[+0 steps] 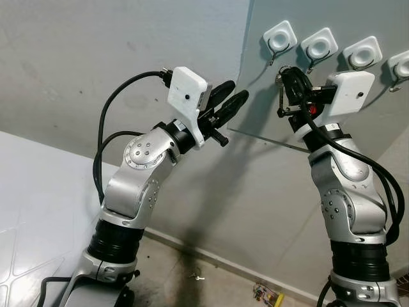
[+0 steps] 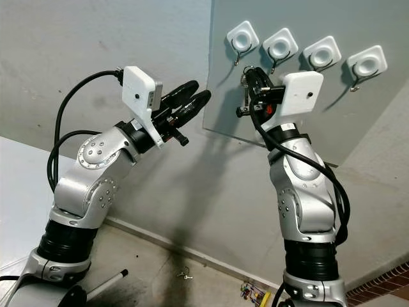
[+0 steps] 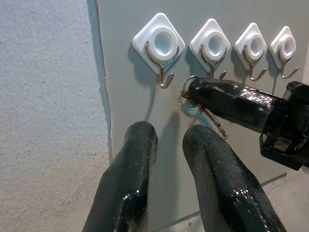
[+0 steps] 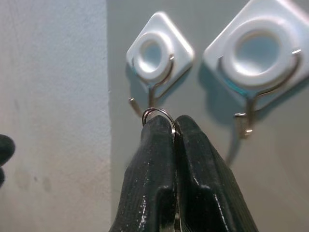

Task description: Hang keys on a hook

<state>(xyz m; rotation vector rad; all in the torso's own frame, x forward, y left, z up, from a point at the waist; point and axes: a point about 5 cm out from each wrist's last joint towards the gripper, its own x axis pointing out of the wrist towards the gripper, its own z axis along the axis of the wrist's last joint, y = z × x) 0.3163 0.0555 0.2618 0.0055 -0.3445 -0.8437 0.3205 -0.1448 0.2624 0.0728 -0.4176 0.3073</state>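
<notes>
Four white diamond-shaped hooks sit in a row on a grey wall panel [image 1: 358, 121]. My right gripper [image 4: 175, 126] is shut on the metal key ring [image 4: 158, 115], whose loop is just below the wire of the leftmost hook [image 4: 153, 58] and beside its tip. The second hook [image 4: 263, 53] is bare. In the left wrist view the ring and a bluish tag [image 3: 190, 105] hang under the right gripper's fingers [image 3: 231, 101]. My left gripper [image 1: 238, 93] is raised by the panel's left edge, open and holding nothing, pointing toward the hooks.
The panel's left edge [image 1: 241, 70] meets the plain grey wall. The two right-hand hooks [image 1: 362, 52] carry nothing. Small metal bits [image 2: 183, 274], a colourful object [image 2: 255, 294] and a white stick [image 2: 108, 283] lie on the floor below.
</notes>
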